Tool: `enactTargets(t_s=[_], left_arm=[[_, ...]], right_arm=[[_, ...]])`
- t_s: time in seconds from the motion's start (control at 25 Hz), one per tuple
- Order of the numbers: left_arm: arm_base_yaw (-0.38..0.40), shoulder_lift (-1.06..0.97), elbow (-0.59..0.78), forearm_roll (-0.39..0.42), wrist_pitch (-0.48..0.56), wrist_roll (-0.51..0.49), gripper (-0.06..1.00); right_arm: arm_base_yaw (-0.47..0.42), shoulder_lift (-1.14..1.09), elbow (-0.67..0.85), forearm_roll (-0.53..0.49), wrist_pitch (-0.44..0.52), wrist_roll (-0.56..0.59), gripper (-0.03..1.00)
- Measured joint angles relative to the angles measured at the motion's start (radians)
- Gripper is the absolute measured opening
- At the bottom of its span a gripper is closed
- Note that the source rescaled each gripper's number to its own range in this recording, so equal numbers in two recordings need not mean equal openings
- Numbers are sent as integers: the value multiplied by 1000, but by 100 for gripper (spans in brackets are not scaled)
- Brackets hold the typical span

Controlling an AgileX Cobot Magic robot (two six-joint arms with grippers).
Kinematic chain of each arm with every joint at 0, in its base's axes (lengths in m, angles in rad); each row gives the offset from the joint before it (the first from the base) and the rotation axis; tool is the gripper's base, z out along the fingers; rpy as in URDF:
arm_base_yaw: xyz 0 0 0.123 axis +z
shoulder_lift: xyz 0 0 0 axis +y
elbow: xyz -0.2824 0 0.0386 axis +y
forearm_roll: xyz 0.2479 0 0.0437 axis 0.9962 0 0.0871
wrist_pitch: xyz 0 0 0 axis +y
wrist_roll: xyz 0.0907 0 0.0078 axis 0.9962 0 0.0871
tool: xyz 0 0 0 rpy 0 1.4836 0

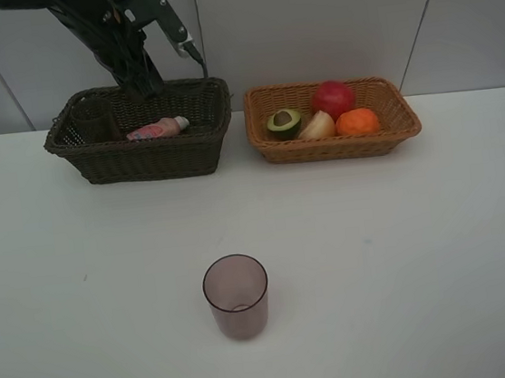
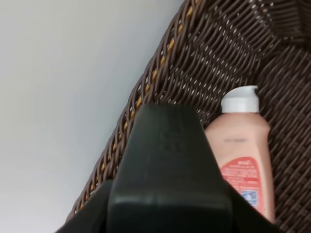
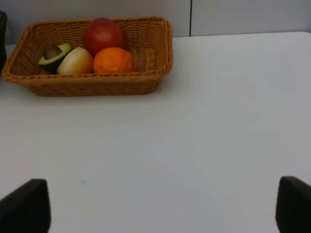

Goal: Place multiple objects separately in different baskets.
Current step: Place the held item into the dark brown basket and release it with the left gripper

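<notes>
Right jaws are held open, left half open; the cup (image 1: 236,296), judged light, stiff and slippery, is best gripped at the rim.

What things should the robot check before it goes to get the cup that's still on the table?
1. Cup standing upright on the white table, nothing close beside it: ok.
2. All four fruits in the tan basket: red apple, tangerine, peach-coloured fruit, avocado half: ok.
3. Pink bottle lying inside the dark basket: ok.
4. Left gripper out of the dark basket: not ok, it is down at the basket's back wall.
5. Left gripper empty: not ok, it is holding something.
6. Right gripper open and empty: ok.
</notes>
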State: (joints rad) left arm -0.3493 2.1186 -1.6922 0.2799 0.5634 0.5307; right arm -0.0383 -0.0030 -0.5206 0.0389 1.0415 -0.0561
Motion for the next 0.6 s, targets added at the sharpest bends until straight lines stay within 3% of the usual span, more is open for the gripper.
enactTargets(t_s=[0.6], left_arm=[[20,50,0,43,2,60,52]], right_arm=[[0,0,0,0,0,0,93]])
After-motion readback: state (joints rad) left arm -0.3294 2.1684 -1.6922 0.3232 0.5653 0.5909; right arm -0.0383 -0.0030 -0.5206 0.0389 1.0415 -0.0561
